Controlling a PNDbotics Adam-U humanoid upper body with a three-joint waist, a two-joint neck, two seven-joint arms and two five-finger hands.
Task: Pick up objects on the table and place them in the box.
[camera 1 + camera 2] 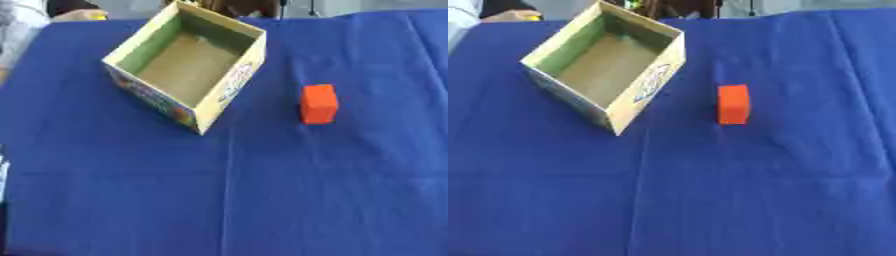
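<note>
Blue-clothed surface (262,200); orange block (318,103) lies right of the open cardboard box (229,89), apart. Neither robot hand shows, state unknowable.

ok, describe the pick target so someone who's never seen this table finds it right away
Start from the blue cloth covering the whole table, then find the open cardboard box standing at its far left. To the right of the box, apart from it, lies the orange block. It is the only loose item on the cloth, small, solid and bright orange, unlike the larger, hollow tan box.
</note>
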